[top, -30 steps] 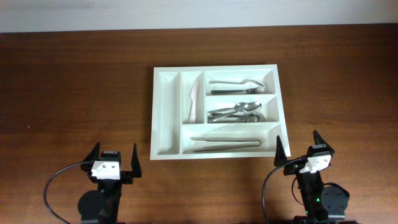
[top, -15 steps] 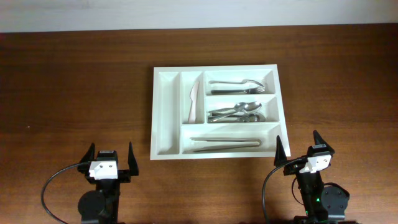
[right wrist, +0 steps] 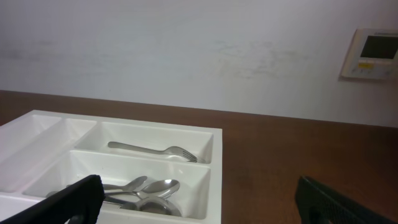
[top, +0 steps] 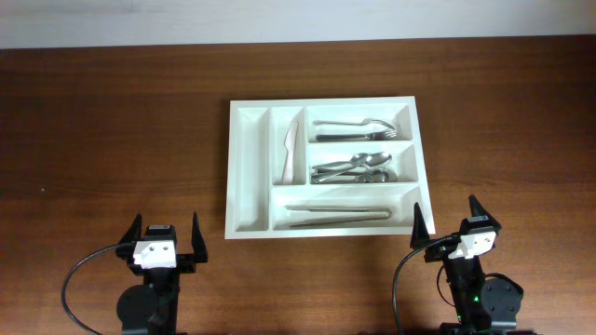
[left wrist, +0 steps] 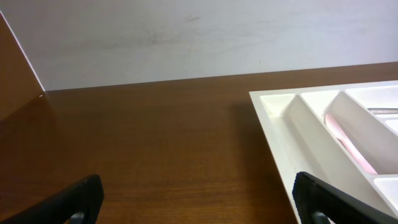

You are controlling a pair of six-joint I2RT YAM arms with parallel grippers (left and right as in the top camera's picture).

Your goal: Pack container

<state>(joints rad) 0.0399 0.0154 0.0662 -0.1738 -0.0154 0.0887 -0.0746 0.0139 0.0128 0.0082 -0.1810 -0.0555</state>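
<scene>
L gripper (top: 167,225) tips cropped in wrist cam, container (left wrist: 311,130) too.

The dark brown wooden table (top: 112,130) has a white tray (top: 250,167) lying flat on it, about midway across its width. The tray's long sides run parallel to the table's far edge.

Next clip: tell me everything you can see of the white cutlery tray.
The tray is white, plastic-looking and rectangular. It lies flat on the brown wooden table, near its middle. It has five compartments. The leftmost long narrow one is empty, and the narrow one beside it holds a pale knife. Of the three wider ones on the right, the farthest holds forks, the middle one spoons, and the nearest long metal pieces.
</scene>
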